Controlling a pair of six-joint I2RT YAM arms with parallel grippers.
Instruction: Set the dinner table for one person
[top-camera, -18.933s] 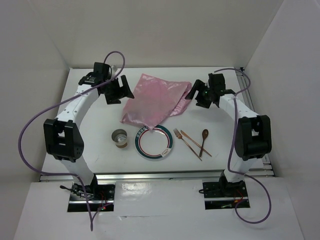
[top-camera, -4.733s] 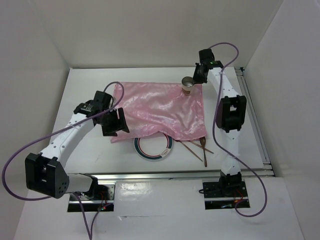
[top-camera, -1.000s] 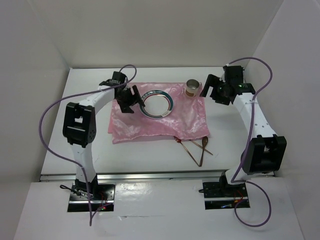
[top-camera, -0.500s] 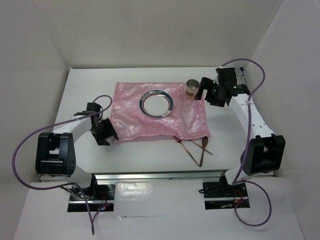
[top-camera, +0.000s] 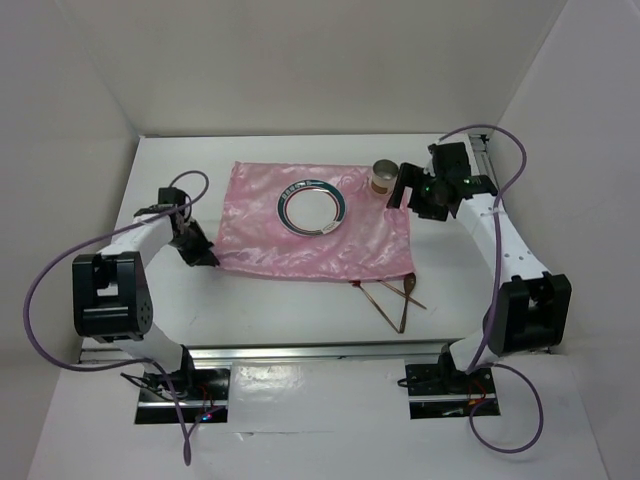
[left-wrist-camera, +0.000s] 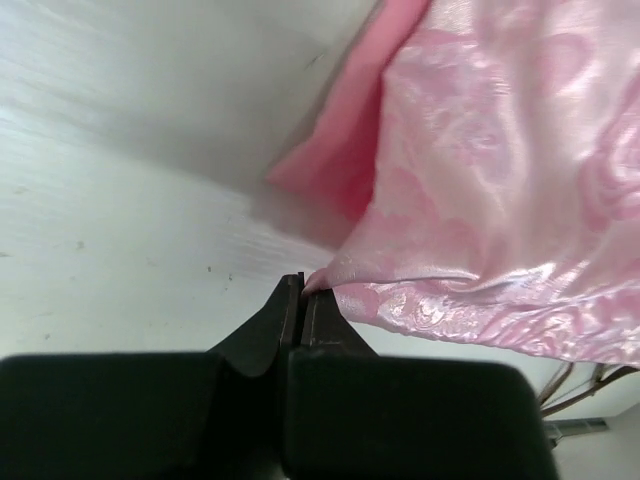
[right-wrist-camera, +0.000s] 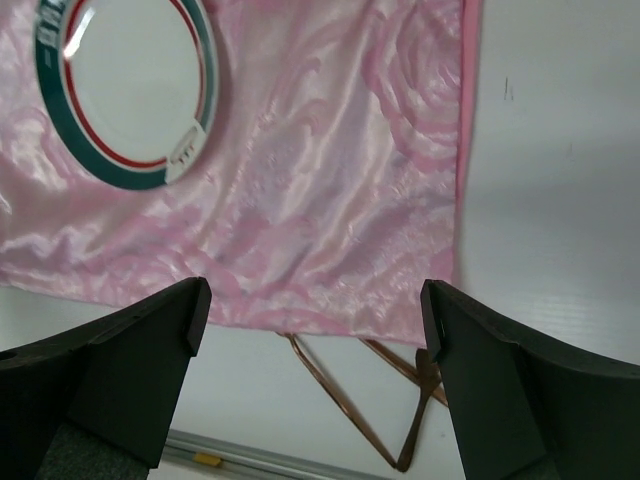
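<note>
The white dinner table (top-camera: 270, 310) carries a shiny pink placemat (top-camera: 340, 245), spread nearly flat. On the mat lie a white plate (top-camera: 313, 207) with a green and red rim and, at the far right corner, a cup (top-camera: 383, 178). My left gripper (top-camera: 205, 257) is shut on the mat's near-left corner, and the left wrist view shows the cloth (left-wrist-camera: 480, 200) pinched at the fingertips of the left gripper (left-wrist-camera: 302, 285). My right gripper (top-camera: 405, 195) hovers open just right of the cup. In its wrist view the right gripper (right-wrist-camera: 315, 300) holds nothing above the placemat (right-wrist-camera: 330, 200) and plate (right-wrist-camera: 130, 90).
Copper cutlery (top-camera: 395, 295), a fork, a knife and a spoon, lies partly under the mat's near-right edge, cutlery (right-wrist-camera: 400, 400) also showing in the right wrist view. A silver rail (top-camera: 320, 350) borders the table's near edge. White walls stand on three sides.
My left gripper moved away from the plate on the mat, swung down to the mat's near-left corner and shut on it. The mat lies flatter. My right gripper rose a little.
</note>
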